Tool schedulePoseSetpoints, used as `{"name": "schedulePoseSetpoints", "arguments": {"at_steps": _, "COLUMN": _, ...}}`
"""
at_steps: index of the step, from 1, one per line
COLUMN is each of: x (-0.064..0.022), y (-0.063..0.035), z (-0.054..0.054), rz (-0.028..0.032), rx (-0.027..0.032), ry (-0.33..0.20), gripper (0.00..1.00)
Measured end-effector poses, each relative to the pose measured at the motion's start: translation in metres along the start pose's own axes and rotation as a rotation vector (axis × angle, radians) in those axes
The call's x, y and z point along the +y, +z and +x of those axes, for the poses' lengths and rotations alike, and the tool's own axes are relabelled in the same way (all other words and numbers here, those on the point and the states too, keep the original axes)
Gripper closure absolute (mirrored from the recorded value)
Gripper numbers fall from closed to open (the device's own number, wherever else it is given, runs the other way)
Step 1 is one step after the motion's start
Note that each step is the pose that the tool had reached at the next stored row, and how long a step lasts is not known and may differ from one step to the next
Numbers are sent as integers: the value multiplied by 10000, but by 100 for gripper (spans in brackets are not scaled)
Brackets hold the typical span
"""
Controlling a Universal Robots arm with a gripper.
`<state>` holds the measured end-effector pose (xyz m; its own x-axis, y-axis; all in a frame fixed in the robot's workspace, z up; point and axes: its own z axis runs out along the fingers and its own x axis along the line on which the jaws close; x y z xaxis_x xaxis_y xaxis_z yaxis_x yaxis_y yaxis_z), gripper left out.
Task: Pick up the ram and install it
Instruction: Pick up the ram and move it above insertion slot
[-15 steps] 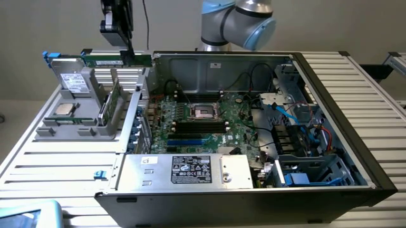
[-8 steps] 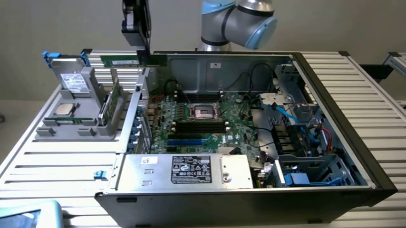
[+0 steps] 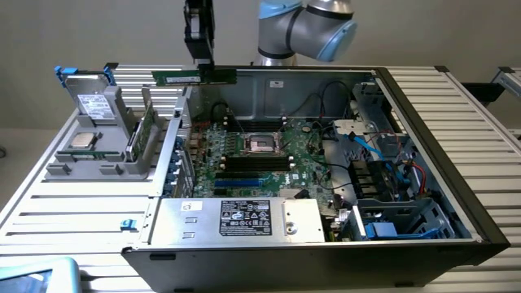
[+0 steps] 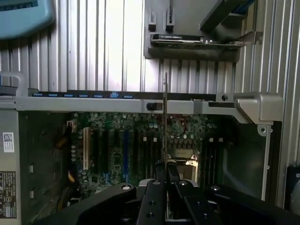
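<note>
End effector (image 4: pixel 165 168) pinches the ram (image 3: pixel 192 77), edge-on in wrist view, broadside in exterior.

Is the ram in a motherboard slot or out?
Out. The slim green ram strip is held by the black gripper in the air above the open computer case.

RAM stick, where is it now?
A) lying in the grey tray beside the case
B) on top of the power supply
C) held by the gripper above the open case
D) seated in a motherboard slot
C: the ram hangs level from the gripper, above the case and clear of the motherboard.
</note>
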<state>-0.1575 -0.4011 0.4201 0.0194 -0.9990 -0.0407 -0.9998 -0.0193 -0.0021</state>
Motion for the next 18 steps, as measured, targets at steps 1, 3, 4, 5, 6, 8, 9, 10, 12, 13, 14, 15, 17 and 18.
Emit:
{"name": "schedulePoseSetpoints", "arguments": {"at_steps": 1, "x": -44, "y": 0, "z": 1, "rz": 13, "rx": -17, "ry": -2, "gripper": 87}}
{"name": "schedulePoseSetpoints", "arguments": {"at_steps": 3, "x": -138, "y": 1, "z": 2, "rz": 29, "rx": -42, "ry": 0, "gripper": 87}}
{"name": "schedulePoseSetpoints", "arguments": {"at_steps": 4, "x": -183, "y": 2, "z": 4, "rz": 33, "rx": -51, "ry": -2, "gripper": 87}}
{"name": "schedulePoseSetpoints", "arguments": {"at_steps": 5, "x": -228, "y": 4, "z": 5, "rz": 34, "rx": -56, "ry": -1, "gripper": 87}}
{"name": "schedulePoseSetpoints", "arguments": {"at_steps": 6, "x": -273, "y": 6, "z": 5, "rz": 35, "rx": -59, "ry": 0, "gripper": 87}}
{"name": "schedulePoseSetpoints", "arguments": {"at_steps": 8, "x": -363, "y": 11, "z": 7, "rz": 35, "rx": -62, "ry": -2, "gripper": 87}}
{"name": "schedulePoseSetpoints", "arguments": {"at_steps": 9, "x": -407, "y": 15, "z": 8, "rz": 35, "rx": -63, "ry": -1, "gripper": 87}}
{"name": "schedulePoseSetpoints", "arguments": {"at_steps": 10, "x": -454, "y": 19, "z": 9, "rz": 35, "rx": -63, "ry": -1, "gripper": 87}}
{"name": "schedulePoseSetpoints", "arguments": {"at_steps": 12, "x": -547, "y": 27, "z": 12, "rz": 35, "rx": -64, "ry": -1, "gripper": 87}}
{"name": "schedulePoseSetpoints", "arguments": {"at_steps": 13, "x": -591, "y": 31, "z": 13, "rz": 35, "rx": -64, "ry": 0, "gripper": 87}}
{"name": "schedulePoseSetpoints", "arguments": {"at_steps": 14, "x": -637, "y": 36, "z": 14, "rz": 35, "rx": -64, "ry": -2, "gripper": 87}}
{"name": "schedulePoseSetpoints", "arguments": {"at_steps": 15, "x": -682, "y": 41, "z": 15, "rz": 35, "rx": -64, "ry": -2, "gripper": 87}}
{"name": "schedulePoseSetpoints", "arguments": {"at_steps": 17, "x": -771, "y": 49, "z": 17, "rz": 35, "rx": -64, "ry": -1, "gripper": 87}}
{"name": "schedulePoseSetpoints", "arguments": {"at_steps": 18, "x": -816, "y": 54, "z": 17, "rz": 34, "rx": -63, "ry": -2, "gripper": 87}}
